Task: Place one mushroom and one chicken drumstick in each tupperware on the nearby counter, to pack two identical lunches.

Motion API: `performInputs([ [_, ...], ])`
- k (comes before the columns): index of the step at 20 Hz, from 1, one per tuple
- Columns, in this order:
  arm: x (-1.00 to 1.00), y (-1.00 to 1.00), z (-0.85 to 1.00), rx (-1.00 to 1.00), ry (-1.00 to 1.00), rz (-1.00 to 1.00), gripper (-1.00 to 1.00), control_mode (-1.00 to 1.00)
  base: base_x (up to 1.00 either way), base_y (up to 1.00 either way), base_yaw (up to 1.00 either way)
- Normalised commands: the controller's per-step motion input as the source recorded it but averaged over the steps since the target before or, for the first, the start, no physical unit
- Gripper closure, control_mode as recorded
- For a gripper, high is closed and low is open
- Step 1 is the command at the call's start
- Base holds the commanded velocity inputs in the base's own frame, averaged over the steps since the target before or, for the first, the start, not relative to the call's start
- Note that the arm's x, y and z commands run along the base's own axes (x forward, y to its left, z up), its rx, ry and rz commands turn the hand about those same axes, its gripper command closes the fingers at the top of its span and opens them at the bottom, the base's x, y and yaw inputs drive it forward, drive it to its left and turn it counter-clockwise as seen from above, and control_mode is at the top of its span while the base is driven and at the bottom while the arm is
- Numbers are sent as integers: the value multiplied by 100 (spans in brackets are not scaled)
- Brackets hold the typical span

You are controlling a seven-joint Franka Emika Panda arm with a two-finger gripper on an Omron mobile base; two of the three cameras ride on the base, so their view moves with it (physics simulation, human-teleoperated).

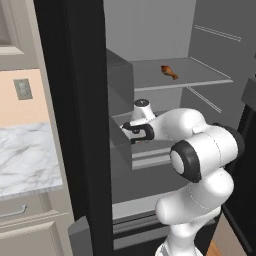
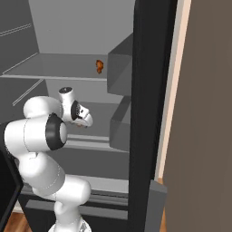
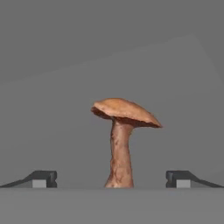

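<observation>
One mushroom [image 3: 122, 131], one chicken drumstick [image 1: 169, 72], one gripper [image 3: 111, 179], one counter [image 1: 25, 160]

An open refrigerator [image 1: 150, 30] with a plain grey interior stands ahead, its dark door frame [image 1: 85, 125] running top to bottom of the left base view. An upper shelf [image 1: 200, 75] and a lower shelf [image 2: 102, 115] span the cavity; both are flat and grey. Grey door bins [image 2: 120, 63] project from the inner side, one above another. Thin rails [image 1: 217, 32] mark the side wall. Left of the unit, a peach-coloured wall carries a grey outlet plate [image 1: 22, 89]. Below it sits a drawer front with a metal handle [image 1: 12, 212]. Wooden floor [image 2: 11, 222] shows at the lower corner of the right base view. A tall brownish-grey panel [image 2: 204, 113] stands at that view's right side.
</observation>
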Motion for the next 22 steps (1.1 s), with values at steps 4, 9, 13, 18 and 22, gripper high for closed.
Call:
performInputs([
  [4, 8, -9, -60, 0, 0, -1, -100, -100, 0, 0, 0],
  [9, 5, -20, -51, 0, 0, 0, 100, -100, 0, 0, 0],
  [13, 0, -8, -20, 0, -1, 0, 100, -100, 0, 0, 0],
  [18, 0, 0, -1, 0, 0, 0, 100, -100, 0, 0, 0],
  [22, 0, 0, 0, 0, 0, 0, 100, -100, 0, 0, 0],
])
